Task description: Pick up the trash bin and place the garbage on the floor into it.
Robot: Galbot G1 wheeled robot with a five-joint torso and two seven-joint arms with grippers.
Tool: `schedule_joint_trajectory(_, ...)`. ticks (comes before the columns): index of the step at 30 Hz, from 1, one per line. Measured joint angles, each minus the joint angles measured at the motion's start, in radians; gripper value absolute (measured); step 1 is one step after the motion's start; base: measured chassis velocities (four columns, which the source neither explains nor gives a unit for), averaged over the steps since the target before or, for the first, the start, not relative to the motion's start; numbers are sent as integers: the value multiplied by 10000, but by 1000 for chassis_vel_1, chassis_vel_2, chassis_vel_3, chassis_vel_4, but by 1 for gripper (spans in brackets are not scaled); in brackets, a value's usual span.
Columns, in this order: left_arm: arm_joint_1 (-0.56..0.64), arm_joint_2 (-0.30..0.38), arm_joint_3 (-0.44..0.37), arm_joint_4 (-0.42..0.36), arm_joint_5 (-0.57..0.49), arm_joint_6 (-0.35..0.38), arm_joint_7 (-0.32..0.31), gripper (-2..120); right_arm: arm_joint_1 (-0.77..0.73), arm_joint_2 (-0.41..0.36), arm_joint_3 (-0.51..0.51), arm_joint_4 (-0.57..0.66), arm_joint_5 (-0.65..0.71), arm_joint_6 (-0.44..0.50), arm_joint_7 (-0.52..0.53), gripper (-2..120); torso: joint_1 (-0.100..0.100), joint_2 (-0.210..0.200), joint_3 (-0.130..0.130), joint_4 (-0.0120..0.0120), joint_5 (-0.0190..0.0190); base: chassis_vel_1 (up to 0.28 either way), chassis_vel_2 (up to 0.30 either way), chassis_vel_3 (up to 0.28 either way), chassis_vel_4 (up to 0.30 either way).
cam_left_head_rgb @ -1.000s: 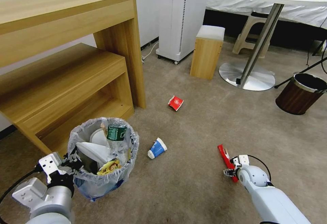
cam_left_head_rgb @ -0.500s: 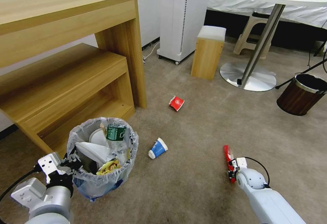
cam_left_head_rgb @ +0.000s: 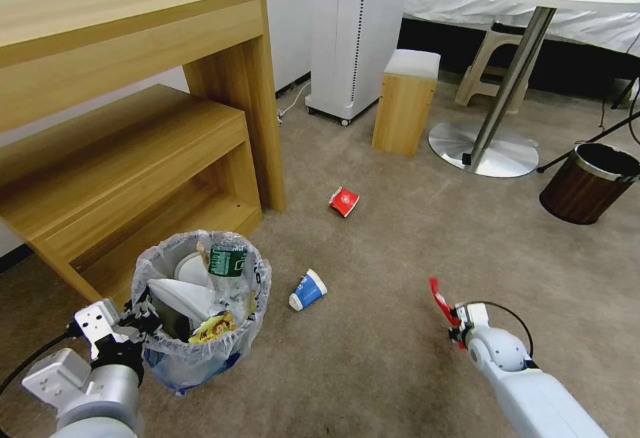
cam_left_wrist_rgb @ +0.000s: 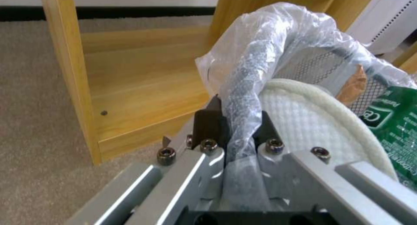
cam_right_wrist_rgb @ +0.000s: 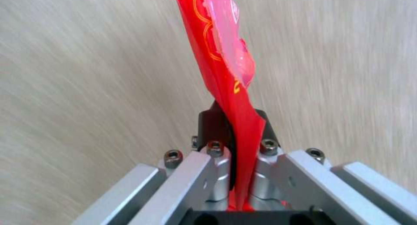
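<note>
The trash bin (cam_left_head_rgb: 200, 351), grey mesh with a crinkly whitish liner, stands on the beige floor (cam_left_head_rgb: 373, 371) at lower left. Inside it lie a white slipper (cam_left_head_rgb: 180, 295), a green-labelled bottle (cam_left_head_rgb: 227, 259) and a yellow wrapper (cam_left_head_rgb: 215, 327). My left gripper (cam_left_head_rgb: 137, 318) is shut on the bin's rim (cam_left_wrist_rgb: 243, 98), pinching liner and edge. My right gripper (cam_left_head_rgb: 456, 323) at lower right is shut on a red wrapper (cam_left_head_rgb: 440, 298), which sticks up from the fingers (cam_right_wrist_rgb: 237, 88) above the carpet. A blue paper cup (cam_left_head_rgb: 307, 290) and a red paper cup (cam_left_head_rgb: 344, 201) lie on the floor between.
A wooden two-level bench (cam_left_head_rgb: 133, 125) stands just behind the bin. Farther back are a white appliance (cam_left_head_rgb: 357, 31), a small wooden stool (cam_left_head_rgb: 405, 101), a round table's metal base (cam_left_head_rgb: 483, 148) and a brown wood-grain bin (cam_left_head_rgb: 587, 183) at right.
My right gripper has lifted the red wrapper off the carpet; it lay flat before and now points upward. The left gripper and the bin have not moved.
</note>
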Motion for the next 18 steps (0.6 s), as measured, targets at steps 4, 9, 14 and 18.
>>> schedule_joint_trajectory(4, 4, -9, 43, 0, 34, 0, -1, 3, -13, -454, 36, 1589, 170, 927, -826, 0, 0, 0, -1, 2, -2, 0, 0, 0, 0)
schedule_joint_trajectory(9, -50, -42, 156, 0, 152, 0, 4, 3, 518, -1049, -203, 2706, 173, 3698, -3986, 0, 0, 1, 0, -1, -6, 0, 0, 0, 0)
schedule_joint_trajectory(14, -120, -61, 306, 0, 274, 0, 23, 3, 1900, -1113, -1354, 2520, 878, 6366, -7137, 0, 0, 0, 0, 1, 1, 0, 0, 0, 0)
schedule_joint_trajectory(18, -166, -64, 446, 19, 357, 0, 41, 3, 3530, -836, -2712, 2059, 2211, 7025, -8024, 0, 0, 0, 0, 0, -1, 0, 0, 0, 0)
